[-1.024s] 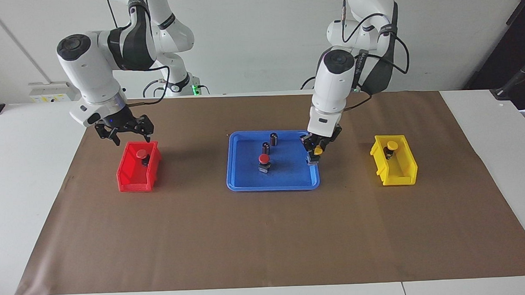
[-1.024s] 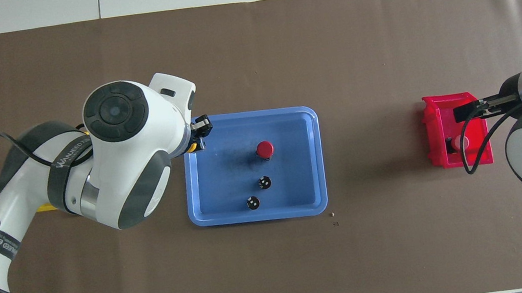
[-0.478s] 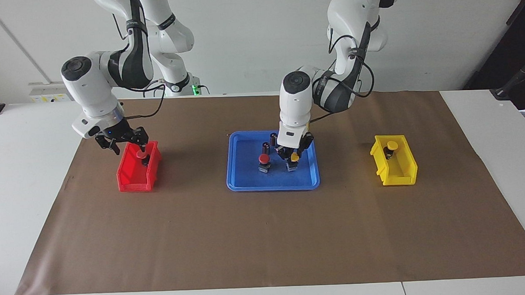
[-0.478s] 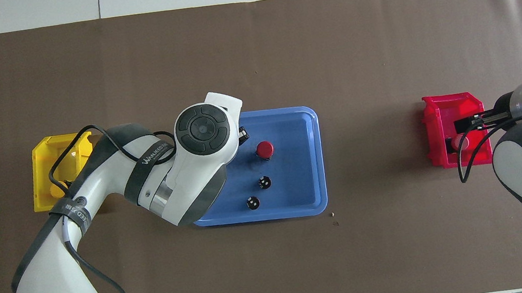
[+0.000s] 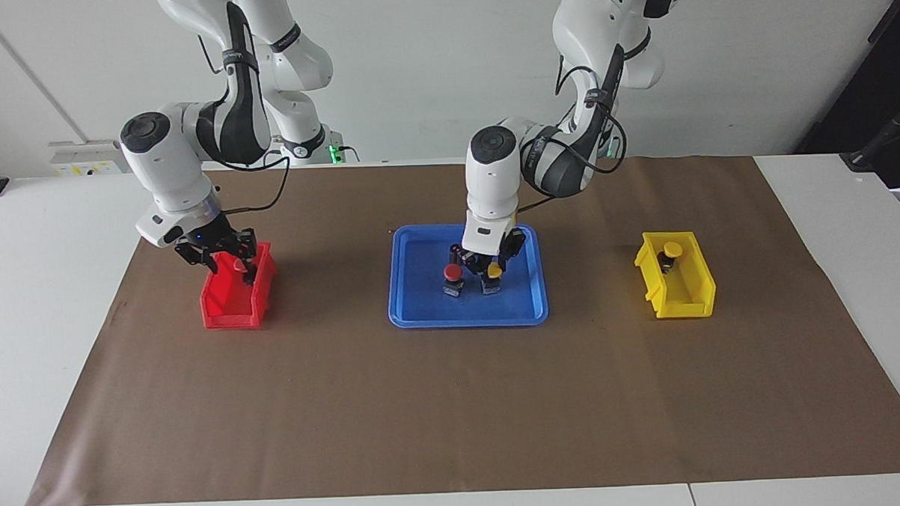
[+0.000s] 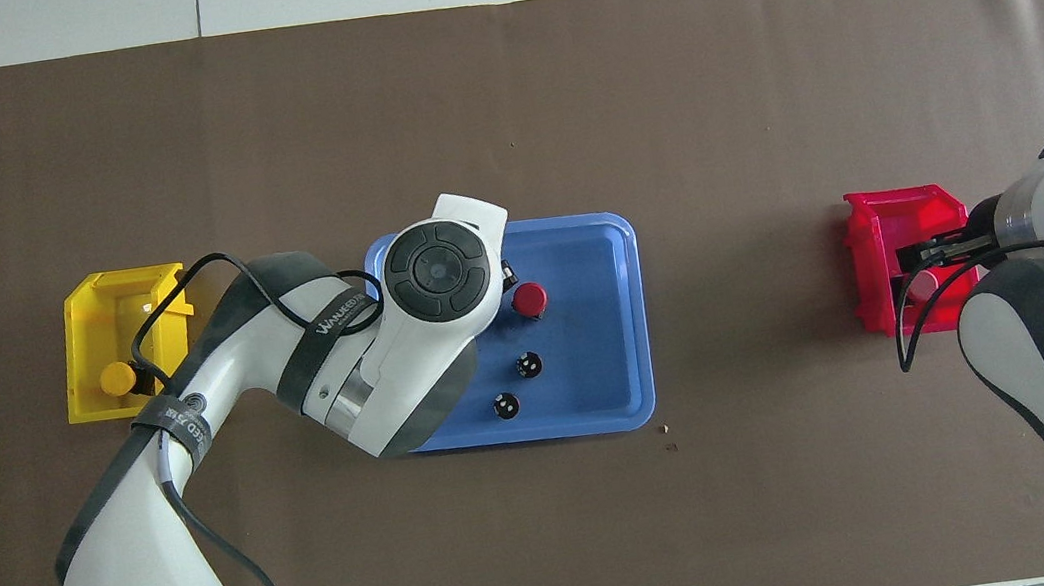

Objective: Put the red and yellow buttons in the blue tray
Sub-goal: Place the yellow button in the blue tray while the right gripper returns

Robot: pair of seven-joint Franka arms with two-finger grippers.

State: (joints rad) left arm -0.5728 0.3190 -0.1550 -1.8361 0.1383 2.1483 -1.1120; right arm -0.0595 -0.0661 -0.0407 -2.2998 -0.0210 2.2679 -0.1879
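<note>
Facing view puts the task about halfway — one red button stands in the blue tray, the left gripper clamps a yellow button low beside it, while the right gripper, fingers spread, reaches the red bin's button and another yellow button sits in the yellow bin.

Facing view: high camera across the table, looking at both arm bases, wide, whole brown mat in shot. Overhead view: above the robots' end, looking steeply down and forward, closer in, arms entering from the bottom. Both share the mat, blue tray, red bin, yellow bin, half a turn apart
</note>
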